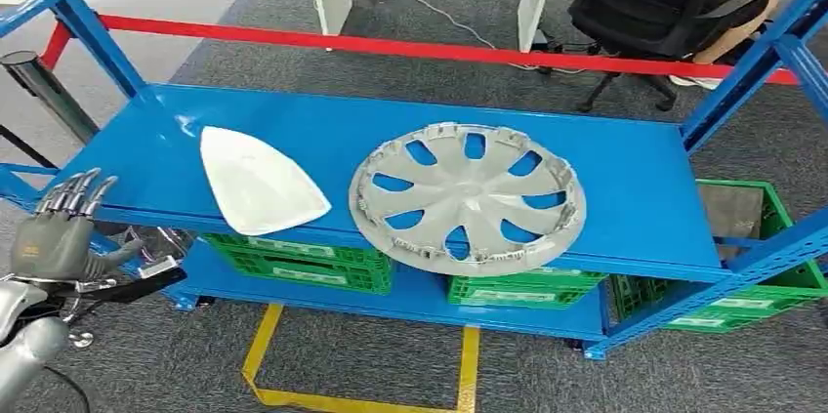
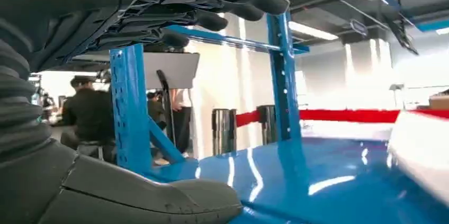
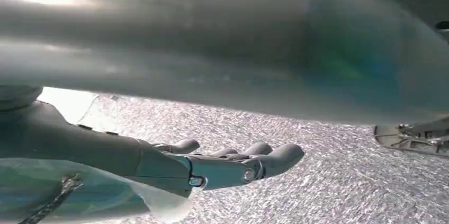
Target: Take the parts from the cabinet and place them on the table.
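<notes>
Left robot hand (image 1: 61,232) raised at the left end of the blue shelf (image 1: 635,179), fingers spread and holding nothing; right robot hand (image 3: 212,166) hangs over grey carpet, fingers extended, also holding nothing. White cover (image 1: 256,182) lies flat on the shelf near the left robot hand, not touching it. Grey hubcap (image 1: 469,193) lies beside the cover, farther right, its rim overhanging the shelf's front edge.

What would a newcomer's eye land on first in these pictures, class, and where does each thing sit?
The big silver wheel cover draws the eye first, lying flat on the bright blue shelf, toward its front edge. Left of it, apart from it, lies a white triangular part. At the shelf's left end the robot's left hand hovers with fingers spread, holding nothing.
</notes>
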